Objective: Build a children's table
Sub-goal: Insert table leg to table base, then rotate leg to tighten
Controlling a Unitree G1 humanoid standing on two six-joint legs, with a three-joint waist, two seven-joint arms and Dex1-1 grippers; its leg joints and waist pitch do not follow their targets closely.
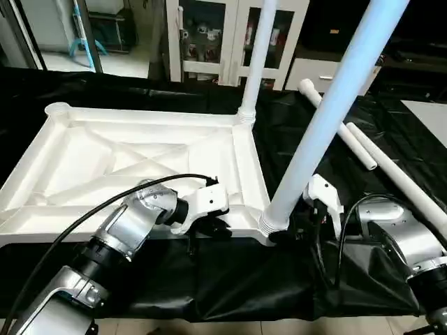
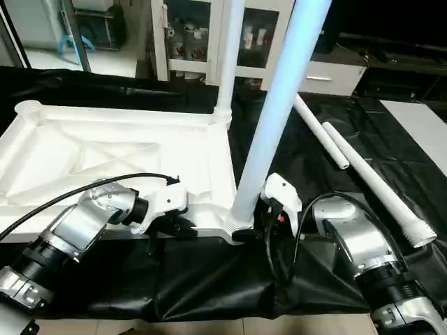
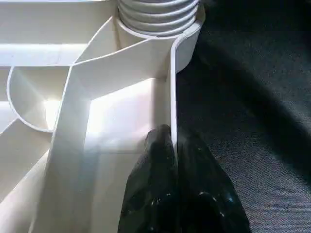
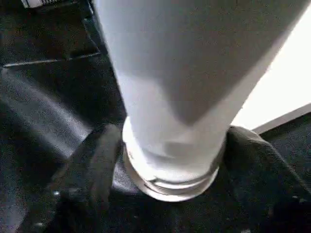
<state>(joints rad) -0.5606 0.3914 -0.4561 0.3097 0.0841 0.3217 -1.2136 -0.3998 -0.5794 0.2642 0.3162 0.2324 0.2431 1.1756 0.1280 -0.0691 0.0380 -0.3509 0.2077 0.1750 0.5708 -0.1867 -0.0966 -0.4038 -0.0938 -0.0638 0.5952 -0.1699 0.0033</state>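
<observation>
Here smooth tapered leg [image 1: 328, 118] meets ribbed tabletop [image 1: 105, 160].

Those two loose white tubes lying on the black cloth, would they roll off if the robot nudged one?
Probably. The loose legs are round and smooth, so a sideways push would likely roll them, though the wrinkled cloth may slow them. They taper, so they would likely curve rather than roll straight. They look hollow, so probably light and stiff.

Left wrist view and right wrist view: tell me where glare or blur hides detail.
Left wrist view: glare washes out patches of the tabletop between the ribs; the left gripper, pinching the rim, is soft. Right wrist view: the near leg is blurred, with a blown-out white patch beside it.
</observation>
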